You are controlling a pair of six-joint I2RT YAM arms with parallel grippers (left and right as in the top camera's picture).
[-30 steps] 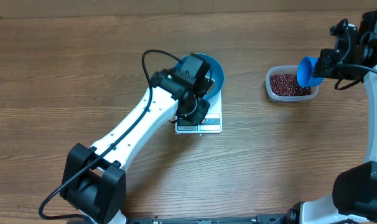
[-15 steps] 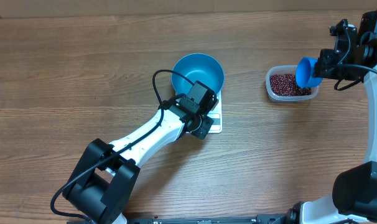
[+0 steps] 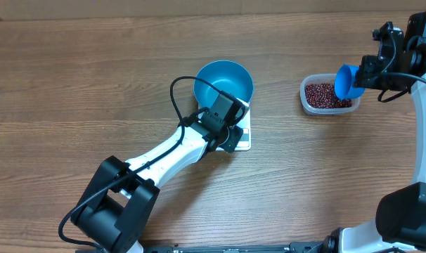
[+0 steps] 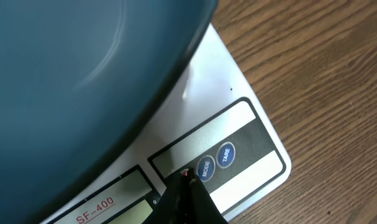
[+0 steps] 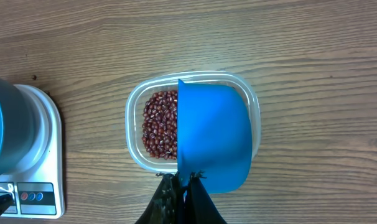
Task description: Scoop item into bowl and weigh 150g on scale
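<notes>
The blue bowl [image 3: 223,81] stands on the white scale [image 3: 245,138], and no beans show inside it. My left gripper [image 4: 187,177] is shut and empty, its tip resting on the scale's front panel [image 4: 238,143] beside the MODE button, under the bowl's wall [image 4: 70,81]. My right gripper [image 5: 187,177] is shut on the handle of a blue scoop [image 5: 213,137]. The scoop hangs over a clear tub [image 5: 134,106] of red-brown beans [image 5: 160,124]. Overhead, the scoop [image 3: 347,81] covers the tub's right side.
The tub [image 3: 308,98] sits right of the scale on the wooden table [image 3: 93,84]. My left arm [image 3: 164,151] stretches diagonally from the near left base to the scale. The right arm's base stands at the near right.
My left gripper has come down onto the scale's front panel, leaving the bowl uncovered. The right arm and scoop have not moved.
</notes>
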